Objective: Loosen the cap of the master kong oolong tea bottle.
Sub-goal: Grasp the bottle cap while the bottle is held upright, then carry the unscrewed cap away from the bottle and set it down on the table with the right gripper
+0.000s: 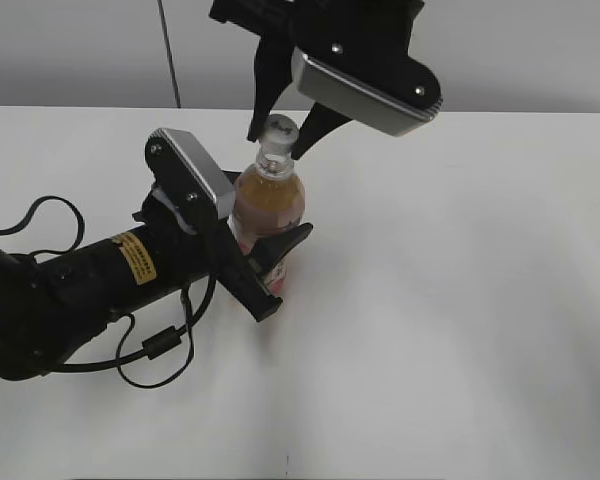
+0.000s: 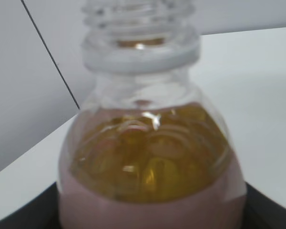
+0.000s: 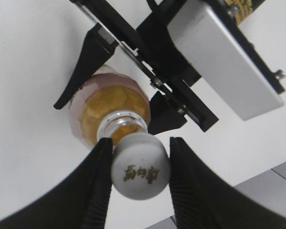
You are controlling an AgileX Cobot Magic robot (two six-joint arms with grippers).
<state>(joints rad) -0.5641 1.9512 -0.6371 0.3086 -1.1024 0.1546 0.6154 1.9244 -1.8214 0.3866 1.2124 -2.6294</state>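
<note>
The master kong oolong tea bottle [image 1: 270, 200] is held a little tilted above the white table, with amber tea and a pink label. My left gripper [image 1: 270, 262] is shut on its lower body; its view is filled by the bottle's shoulder [image 2: 148, 162] and threaded neck. The white cap [image 1: 280, 128] sits at the top of the neck. My right gripper [image 1: 276, 132] comes down from above, with its two black fingers pressed against both sides of the cap [image 3: 140, 165], whose top bears a small dark mark. The left gripper's fingers also show round the bottle [image 3: 93, 112] in the right wrist view.
The left arm [image 1: 90, 280] and its loose black cables [image 1: 155, 345] are above the table at the left. The white table [image 1: 460, 300] stretches out to the right and front. A grey wall stands behind.
</note>
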